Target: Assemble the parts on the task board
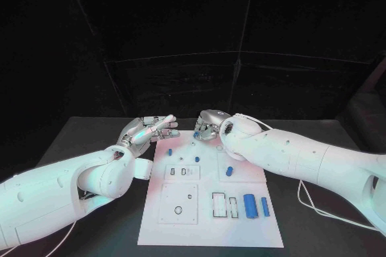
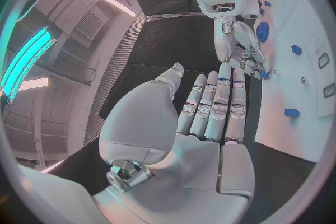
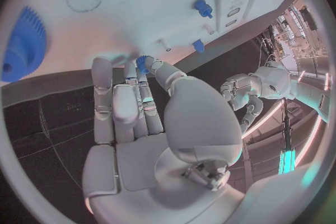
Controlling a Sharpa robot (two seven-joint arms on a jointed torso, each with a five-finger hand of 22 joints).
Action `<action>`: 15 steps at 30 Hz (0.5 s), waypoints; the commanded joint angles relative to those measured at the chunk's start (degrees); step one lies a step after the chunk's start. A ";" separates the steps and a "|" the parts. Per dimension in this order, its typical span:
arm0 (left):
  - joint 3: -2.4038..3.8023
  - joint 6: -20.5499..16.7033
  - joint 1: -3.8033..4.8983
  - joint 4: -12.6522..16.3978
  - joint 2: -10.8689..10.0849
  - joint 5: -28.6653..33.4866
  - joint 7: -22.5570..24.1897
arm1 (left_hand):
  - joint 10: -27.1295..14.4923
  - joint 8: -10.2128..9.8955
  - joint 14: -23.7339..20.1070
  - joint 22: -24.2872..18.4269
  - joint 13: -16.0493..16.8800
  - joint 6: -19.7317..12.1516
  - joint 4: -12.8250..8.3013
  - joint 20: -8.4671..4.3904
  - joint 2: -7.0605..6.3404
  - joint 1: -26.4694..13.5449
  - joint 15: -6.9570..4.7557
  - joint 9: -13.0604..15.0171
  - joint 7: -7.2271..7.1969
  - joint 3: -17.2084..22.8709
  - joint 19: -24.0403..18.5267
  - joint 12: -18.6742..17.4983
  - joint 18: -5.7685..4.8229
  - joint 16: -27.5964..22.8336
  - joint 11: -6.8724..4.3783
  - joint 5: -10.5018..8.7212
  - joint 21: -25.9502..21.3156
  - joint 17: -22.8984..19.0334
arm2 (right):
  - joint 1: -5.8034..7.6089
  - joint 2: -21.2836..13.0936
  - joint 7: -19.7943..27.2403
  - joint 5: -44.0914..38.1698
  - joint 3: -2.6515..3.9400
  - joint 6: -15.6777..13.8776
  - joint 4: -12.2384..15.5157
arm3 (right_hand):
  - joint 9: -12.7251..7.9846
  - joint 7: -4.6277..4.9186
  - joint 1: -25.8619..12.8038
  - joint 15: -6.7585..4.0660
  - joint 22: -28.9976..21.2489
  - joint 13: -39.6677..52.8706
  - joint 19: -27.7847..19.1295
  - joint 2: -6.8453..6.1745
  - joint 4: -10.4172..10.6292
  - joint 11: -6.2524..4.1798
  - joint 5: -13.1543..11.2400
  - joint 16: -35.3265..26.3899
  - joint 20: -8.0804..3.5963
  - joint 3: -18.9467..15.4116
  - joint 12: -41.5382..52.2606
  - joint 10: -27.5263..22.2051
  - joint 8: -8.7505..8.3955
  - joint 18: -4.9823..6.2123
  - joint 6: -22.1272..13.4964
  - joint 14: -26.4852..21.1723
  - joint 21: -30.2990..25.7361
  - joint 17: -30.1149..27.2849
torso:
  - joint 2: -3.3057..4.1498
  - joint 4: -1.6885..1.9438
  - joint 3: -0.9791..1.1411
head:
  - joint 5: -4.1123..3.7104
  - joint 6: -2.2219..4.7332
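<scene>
The white task board lies in the middle of the table. At its far edge my right hand pinches a small blue gear between thumb and fingertip, just above the board. A large blue gear lies flat on the board close by. My left hand hovers by the board's far left corner, fingers straight and holding nothing. The left wrist view shows my right hand with the small gear at its fingertips, next to the large gear.
Small blue pieces sit on the board's far half. Two blue cylinders lie near its right edge beside rectangular slots. A white cable trails on the table under my right arm.
</scene>
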 commanded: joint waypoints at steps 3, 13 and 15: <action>0.06 0.91 0.12 -0.06 0.05 -0.30 0.12 | -0.10 -0.34 0.17 -0.09 -0.06 0.05 -0.44 -0.01 0.47 0.07 0.31 -0.06 0.23 0.01 0.33 -0.37 0.81 -0.20 0.14 -0.32 -0.37 0.09 | 0.14 0.19 -0.25 -0.64 0.02 1.67 -0.24 | -0.42 0.98 -0.38 0.73 -0.22 -0.26 -0.85 -1.19 0.75 0.75 -0.53 -0.18 0.64 0.03 -1.00 -1.95 -0.99 0.01 -2.81 1.04 0.20 -0.87 | 0.01 -0.01 -0.01 | 0.19 -0.01; 0.06 0.93 0.14 -0.10 -0.07 -0.30 0.06 | -0.10 -0.34 0.17 -0.09 -0.06 0.05 -0.44 -0.01 0.47 0.07 0.31 -0.06 0.23 0.01 0.33 -0.37 0.81 -0.20 0.14 -0.32 -0.37 0.09 | 0.23 -1.22 -0.39 -0.65 0.02 -1.08 0.88 | -0.45 2.48 -0.36 2.18 -0.71 -0.24 -2.02 -3.36 1.57 2.56 -1.63 -0.47 2.14 -1.45 -1.62 -7.24 -0.94 0.23 -13.36 0.41 0.29 -2.00 | -0.02 -0.10 0.08 | 0.26 0.07; 0.06 0.93 0.14 -0.12 -0.13 -0.30 0.05 | -0.10 -0.34 0.17 -0.09 -0.06 0.05 -0.44 -0.01 0.47 0.07 0.31 -0.06 0.23 0.01 0.33 -0.37 0.81 -0.20 0.14 -0.32 -0.37 0.09 | 0.24 -2.05 -0.32 -0.48 0.02 -1.60 1.69 | -0.40 2.55 -0.28 2.20 -0.67 -0.20 -2.01 -3.37 1.61 2.58 -1.58 -0.42 2.17 -1.53 -1.47 -7.20 -0.87 0.23 -13.36 0.41 0.35 -1.96 | -0.04 -0.14 0.10 | 0.32 0.10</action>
